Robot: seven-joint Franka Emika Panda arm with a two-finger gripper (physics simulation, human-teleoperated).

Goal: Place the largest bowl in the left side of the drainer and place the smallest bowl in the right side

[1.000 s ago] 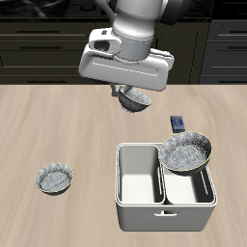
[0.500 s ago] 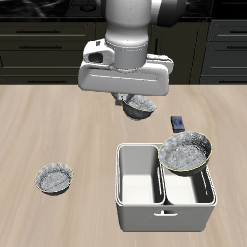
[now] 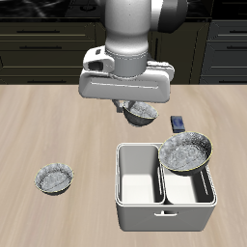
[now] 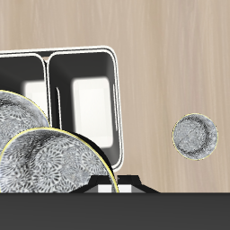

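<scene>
My gripper [image 3: 134, 105] hangs behind the drainer [image 3: 120, 198], shut on the rim of the smallest bowl [image 3: 143, 113], a grey-blue patterned bowl held above the table. In the wrist view this bowl [image 4: 49, 171] fills the near field, just short of the drainer's [image 4: 115, 99] back rim. The largest bowl [image 3: 186, 152] rests tilted in the drainer's left side, with its round rim rising above the tub's edge; the wrist view shows that bowl [image 4: 13, 112] too. The other compartment [image 3: 140, 176] is empty.
A mid-sized matching grey bowl [image 3: 54, 178] sits on the table well away from the drainer, nearer the front edge, and shows in the wrist view [image 4: 195, 137]. A small dark block [image 3: 178, 123] lies just behind the drainer. Dark cabinets line the back.
My gripper has carried the held bowl forward toward the drainer and slightly lower. The other bowls and the drainer have not moved.
</scene>
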